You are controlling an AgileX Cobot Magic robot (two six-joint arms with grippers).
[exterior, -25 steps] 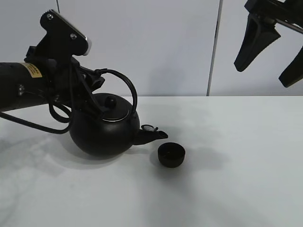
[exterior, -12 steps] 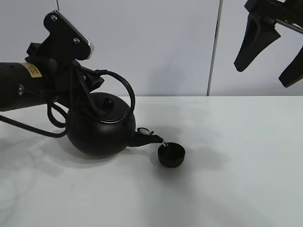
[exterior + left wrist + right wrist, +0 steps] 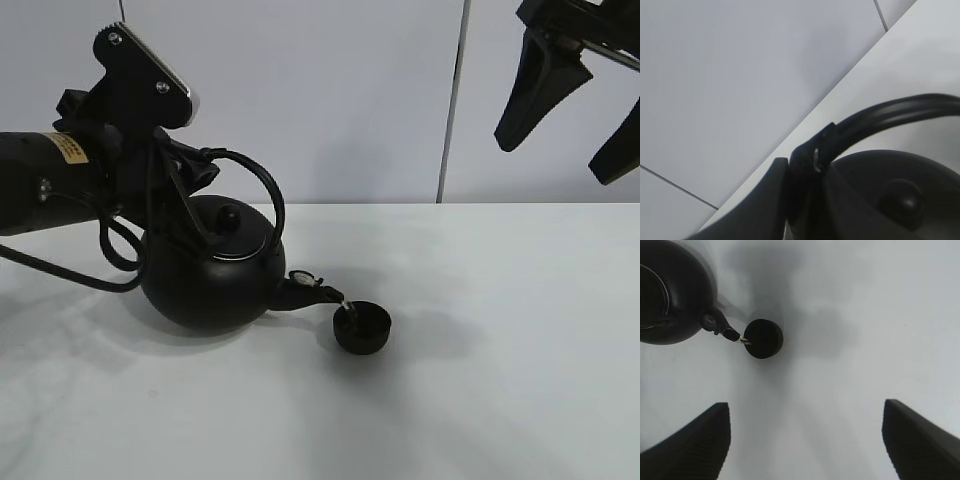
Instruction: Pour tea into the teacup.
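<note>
The big round black iron kettle point(image 3: 212, 270), clamped at its arched handle by the left pincer point(image 3: 178, 200), tilts its spout over the small matte-black teacup point(image 3: 361, 328) on the white bench point(image 3: 500, 380), a thin pale stream running in. The right pincer point(image 3: 570, 100) hangs high with its fingers apart. Since half a second ago nothing has visibly shifted.

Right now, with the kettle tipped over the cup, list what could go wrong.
1. The stream from the spout lands near the teacup rim on the kettle side, not its middle; a small shift could spill tea on the table.
2. The teacup is small and low, so it may overflow quickly.
3. The left gripper holds the kettle only by its arched handle; the kettle could swing.
</note>
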